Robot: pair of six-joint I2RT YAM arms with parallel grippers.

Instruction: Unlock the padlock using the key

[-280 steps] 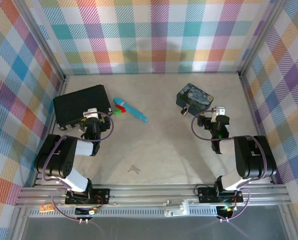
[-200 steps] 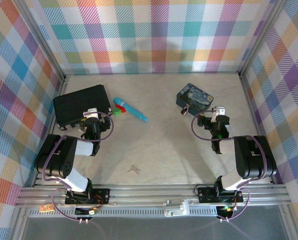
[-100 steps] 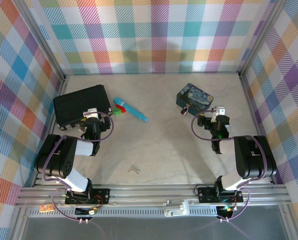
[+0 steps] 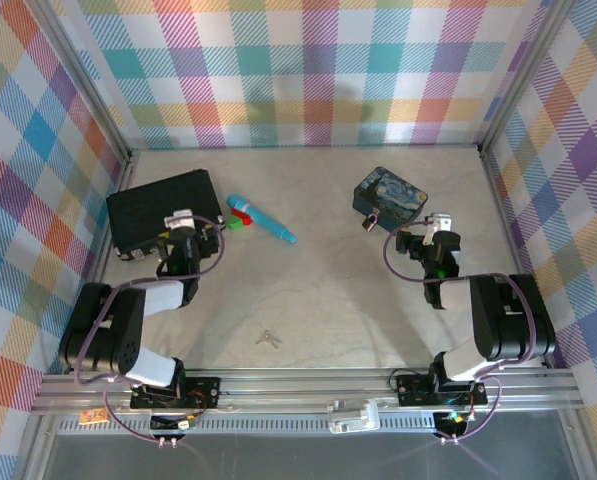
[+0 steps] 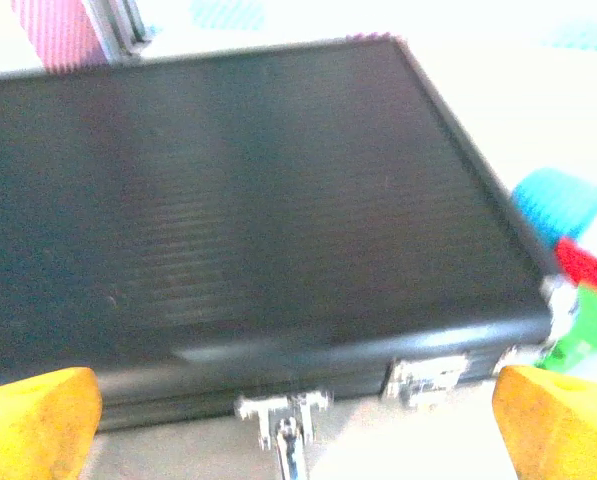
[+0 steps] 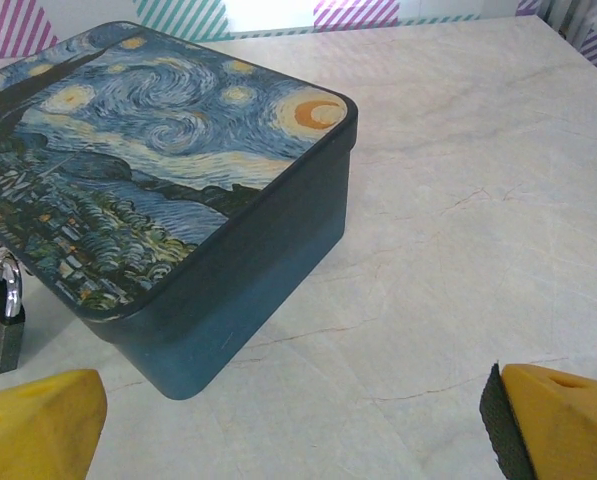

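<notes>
The padlock (image 4: 371, 220) is a tiny dark body with a silver shackle, standing against the near left side of the blue painted tin (image 4: 390, 197). In the right wrist view the padlock (image 6: 0, 317) is at the far left, beside the tin (image 6: 168, 190). The key (image 4: 269, 338) lies flat on the table near the front middle, apart from both arms. My right gripper (image 4: 433, 226) (image 6: 298, 425) stands open just right of the tin, nothing between its fingers. My left gripper (image 4: 183, 222) (image 5: 293, 430) is open, facing the black case (image 5: 238, 200).
The black case (image 4: 165, 208) with metal latches lies at the back left. A cyan pen-like stick (image 4: 262, 221) with red and green bits beside it lies right of the case. Checked walls close in the back and both sides.
My left arm has just begun to move near the black case, and its wrist view is blurred by motion. The right arm, padlock and key have not moved.
</notes>
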